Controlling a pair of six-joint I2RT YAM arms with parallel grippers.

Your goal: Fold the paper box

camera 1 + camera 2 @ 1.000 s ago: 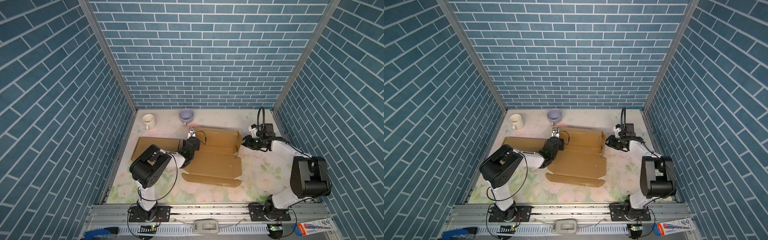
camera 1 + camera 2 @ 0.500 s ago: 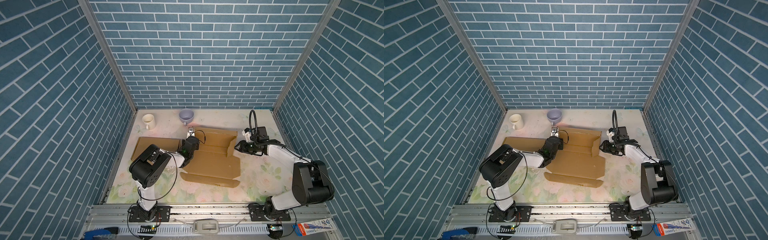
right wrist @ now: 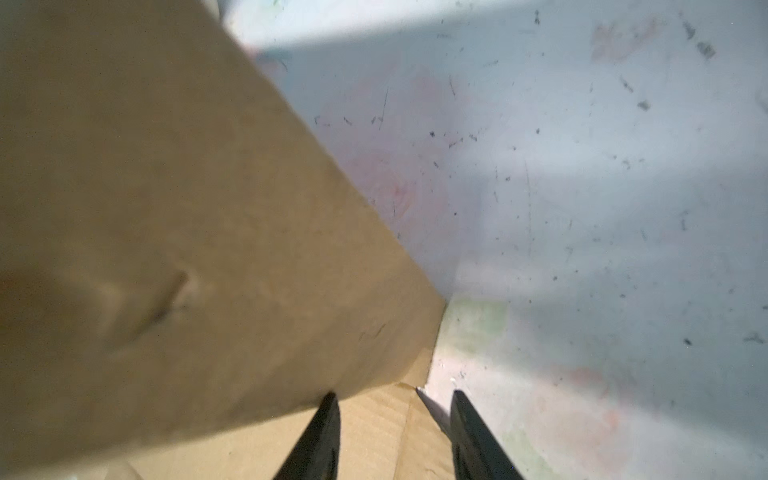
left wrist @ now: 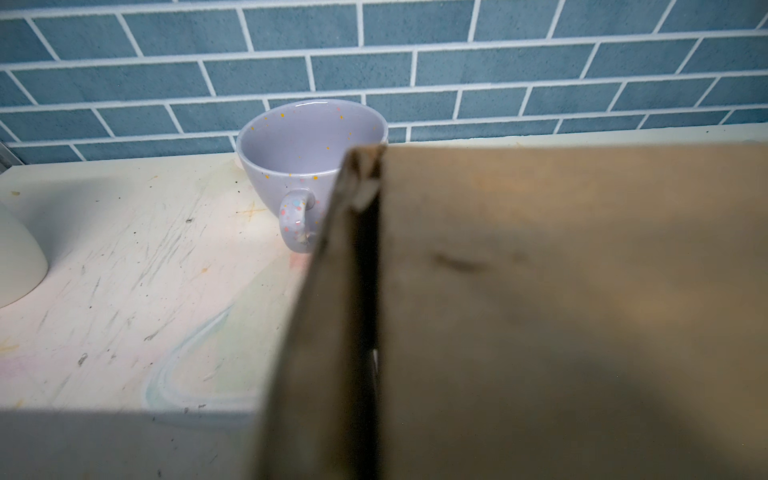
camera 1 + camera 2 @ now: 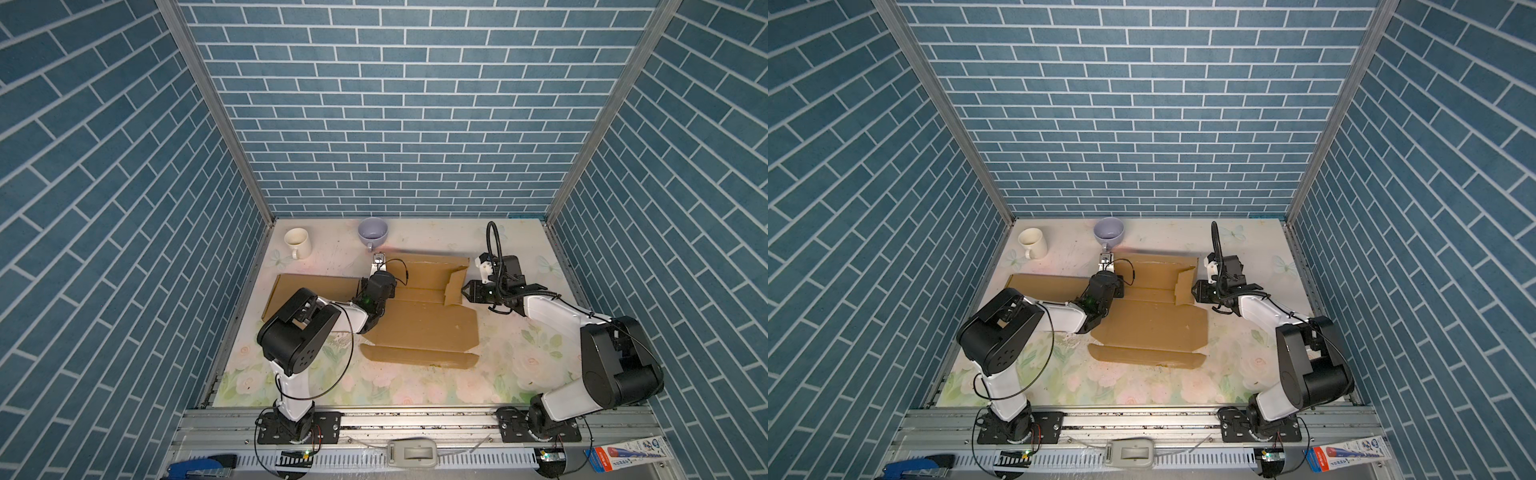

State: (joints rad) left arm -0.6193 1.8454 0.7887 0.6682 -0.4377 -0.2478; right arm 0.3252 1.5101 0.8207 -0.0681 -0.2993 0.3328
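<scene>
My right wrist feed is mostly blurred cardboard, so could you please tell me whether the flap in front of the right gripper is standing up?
Observer: Yes. In both top views the right side flap of the paper box stands raised, not flat, with the right gripper open right beside it.
Operator: Thank you. And where is the left gripper, please?
Observer: The left gripper is closed at the box's far left corner, just in front of a lavender cup.
</scene>
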